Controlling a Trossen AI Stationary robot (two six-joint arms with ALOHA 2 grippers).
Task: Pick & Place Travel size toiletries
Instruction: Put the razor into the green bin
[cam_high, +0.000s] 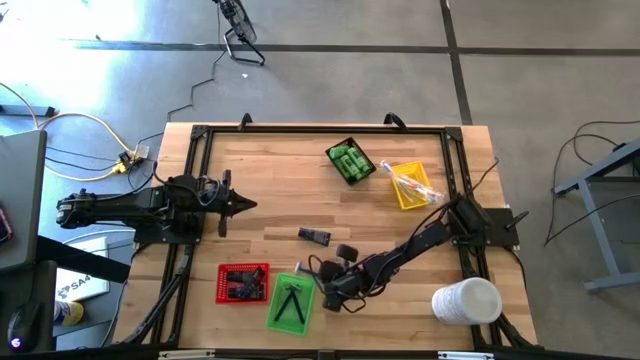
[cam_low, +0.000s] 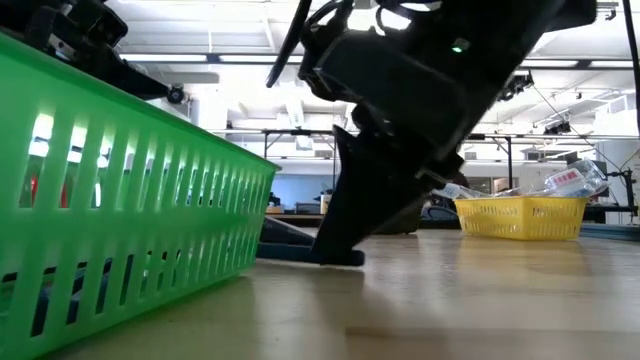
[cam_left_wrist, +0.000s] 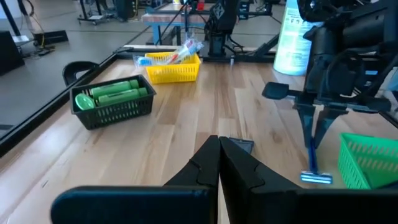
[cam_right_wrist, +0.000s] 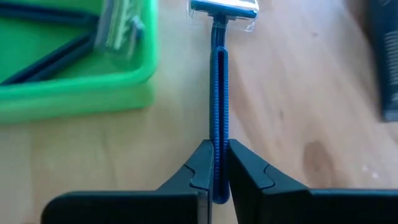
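My left gripper (cam_high: 248, 204) is waiting over the left side of the table (cam_high: 270, 160), its fingers (cam_left_wrist: 219, 163) pressed together with nothing between them, pointing toward the middle of the board.

Going rightward along the near edge, the red tray (cam_high: 243, 282) is sitting with small dark pieces inside it, and just beside it the green tray (cam_high: 290, 303) is lying with thin dark razors in it. Above those two, near the middle of the table, a dark flat packet (cam_high: 314, 236) is lying on the bare wood.

Right next to the green tray, my right gripper (cam_right_wrist: 216, 163) is pinching the handle of a blue disposable razor (cam_right_wrist: 219, 93). My jaws are nearly closed on that thin handle. In the left wrist view the razor is hanging upright from them, with its head (cam_left_wrist: 316, 178) down at the wood just beside the green tray's wall; whether the head is actually touching the table I cannot tell.

Farther right, toward the far side, the black tray (cam_high: 350, 162) is holding bright green little bottles, and beside it the yellow tray (cam_high: 412, 186) is holding clear-wrapped sticks. At the near right corner, the big white cylinder (cam_high: 466, 301) is standing upright.
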